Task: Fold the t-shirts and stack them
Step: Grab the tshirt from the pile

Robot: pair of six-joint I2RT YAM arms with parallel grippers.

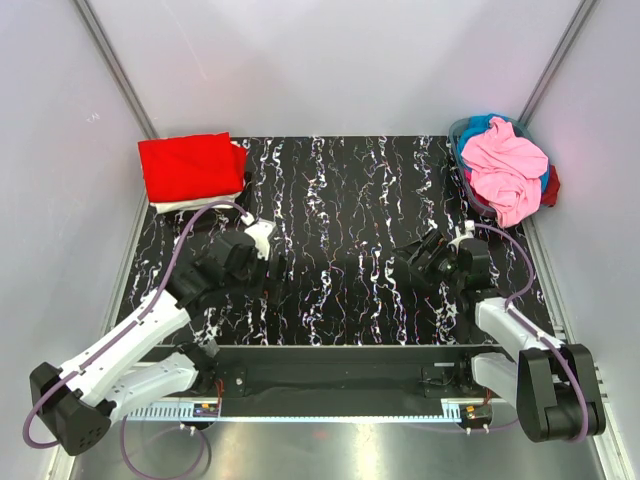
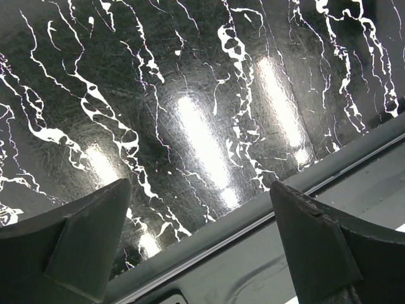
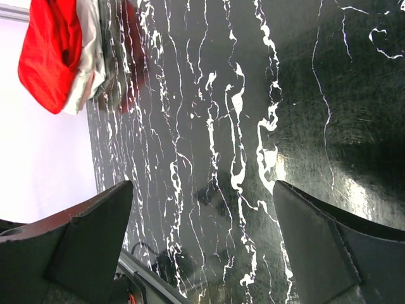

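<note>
Bolted at the near edge of the counter (image 1: 340, 180) were the two arm bases, the left base (image 1: 70, 415) and the right base (image 1: 555, 395). From them both arms reached in over the dark, white-veined top.

The left end effector (image 1: 272, 264) hung over the near-left part of the counter with its jaws spread wide and nothing between them. In its wrist view, the left end effector (image 2: 197, 187) showed only bare marbled surface and the counter's edge between its dark fingers (image 2: 82, 234). The right end effector (image 1: 405, 262) sat over the near-right part, likewise wide apart and empty. The right end effector (image 3: 202, 183) framed bare counter in its own view.

A folded red t-shirt (image 1: 190, 165) lay in the far-left corner on top of a white t-shirt (image 1: 195, 206), whose edge peeked out underneath. This stack was beyond the left end effector and apart from it. The right wrist camera also caught the red t-shirt (image 3: 47, 50) and the white t-shirt (image 3: 88, 57), off at the far side of its view.

In the far-right corner stood a basket (image 1: 458, 150) heaped with crumpled cloth. A pink t-shirt (image 1: 505, 165) lay uppermost, spilling over the near rim, with a blue t-shirt (image 1: 480, 125) under it (a dark red scrap showed at the right side). The basket was beyond the right end effector, not touching it.
</note>
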